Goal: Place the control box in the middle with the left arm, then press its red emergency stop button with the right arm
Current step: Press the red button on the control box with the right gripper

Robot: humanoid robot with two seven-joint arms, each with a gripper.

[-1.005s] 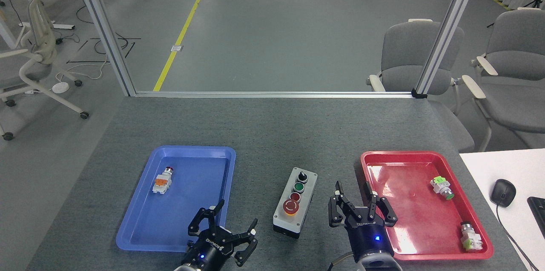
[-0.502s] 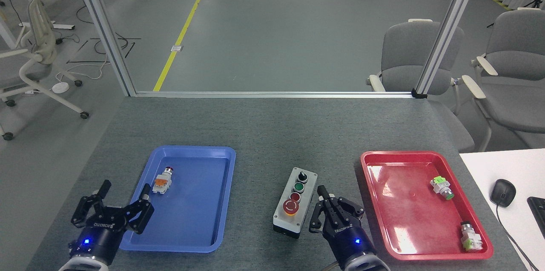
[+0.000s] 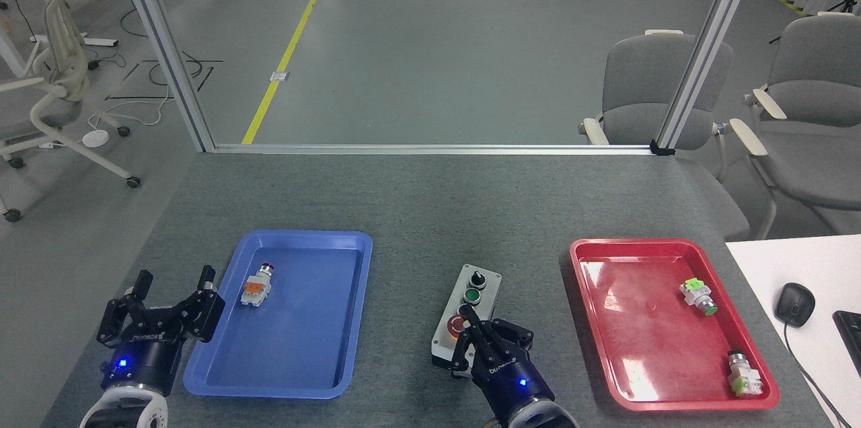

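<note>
Sitting on the dark-grey worktop (image 3: pixel 430 212) between blue tray (image 3: pixel 296 374) and red tray (image 3: pixel 599 347), the control box (image 3: pixel 485 278) looks already placed mid-table, so the first step reads as done; the press is underway or about to land. Right gripper (image 3: pixel 474 330) is over the box's near end, jaws pinched together, tip on or just above the red emergency stop button (image 3: pixel 455 325), contact not clear. Left gripper (image 3: pixel 165 300) is parked right at the left edge of the blue tray, jaws spread, holding nothing.
</note>
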